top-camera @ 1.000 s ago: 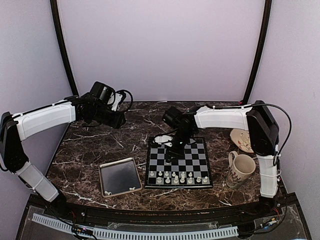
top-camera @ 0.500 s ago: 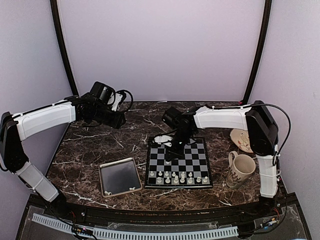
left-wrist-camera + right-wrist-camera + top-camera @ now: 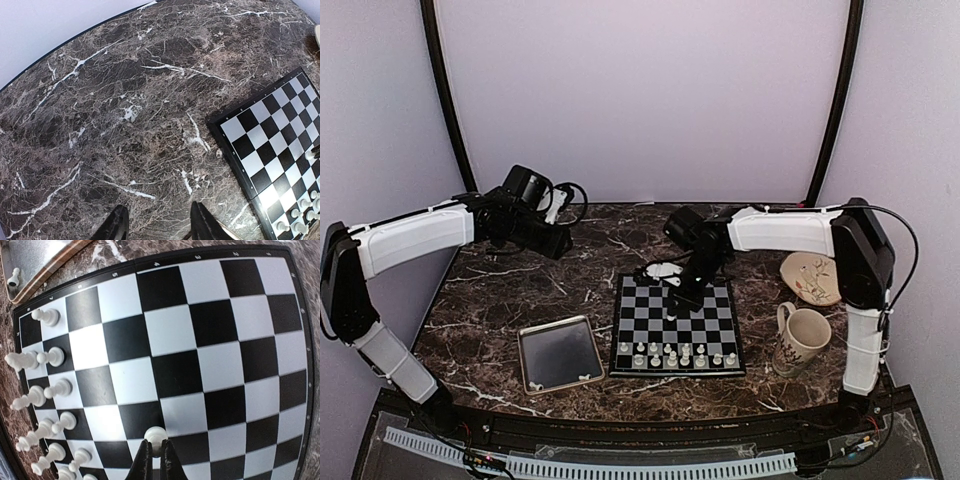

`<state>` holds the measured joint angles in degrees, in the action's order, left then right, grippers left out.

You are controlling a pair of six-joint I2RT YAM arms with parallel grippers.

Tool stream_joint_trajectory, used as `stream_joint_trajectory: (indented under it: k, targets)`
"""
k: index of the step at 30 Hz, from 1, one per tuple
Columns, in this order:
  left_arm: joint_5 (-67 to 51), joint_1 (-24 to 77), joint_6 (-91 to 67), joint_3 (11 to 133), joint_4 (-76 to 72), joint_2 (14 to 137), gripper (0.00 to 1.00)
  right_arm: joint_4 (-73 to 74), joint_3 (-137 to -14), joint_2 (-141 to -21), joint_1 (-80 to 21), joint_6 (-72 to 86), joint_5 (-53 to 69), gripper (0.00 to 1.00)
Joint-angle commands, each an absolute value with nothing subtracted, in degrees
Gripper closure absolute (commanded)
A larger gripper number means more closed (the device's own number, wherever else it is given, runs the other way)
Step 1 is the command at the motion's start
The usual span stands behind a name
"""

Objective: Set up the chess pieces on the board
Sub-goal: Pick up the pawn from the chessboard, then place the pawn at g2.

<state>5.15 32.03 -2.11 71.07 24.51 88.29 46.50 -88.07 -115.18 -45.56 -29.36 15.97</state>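
The board (image 3: 705, 312) lies at the table's centre right. Several whitish chess pieces (image 3: 675, 355) stand in two rows along its near edge, and in the right wrist view they line the board's (image 3: 215, 340) left side (image 3: 50, 356). My right gripper (image 3: 681, 299) hangs over the board's far half, shut on a small white pawn (image 3: 156, 435) at its fingertips (image 3: 144, 460). The pawn's base is visible. My left gripper (image 3: 556, 246) hovers over bare marble at the far left, open (image 3: 160, 222) with nothing between its fingers. The board's corner (image 3: 270, 145) shows at that view's right.
A silver-rimmed tray (image 3: 558, 350) sits left of the board with two small pieces (image 3: 585, 376) at its near edge. Its corner (image 3: 45, 255) shows in the right wrist view. A patterned mug (image 3: 802, 337) and a plate (image 3: 810, 278) stand right of the board.
My right gripper has shut on the pawn, and the right arm has shifted to the right over the board. The left arm has hardly moved.
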Motion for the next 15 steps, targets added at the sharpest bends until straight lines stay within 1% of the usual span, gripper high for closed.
stream_joint_trajectory:
  k: [1,8,15]
  targets:
    - [4.41,32.01,-1.41,71.0,25.52,88.61,0.56,45.51,-83.33,-108.64,-43.34,-28.56,15.21,0.96]
    - [4.21,32.03,-1.4,71.19,25.66,89.52,0.56,44.22,-73.57,-100.97,-41.47,-28.8,14.12,0.95]
    - [4.36,32.07,-1.36,71.63,26.01,90.69,0.56,44.43,-67.27,-95.9,-41.13,-30.39,13.75,0.96]
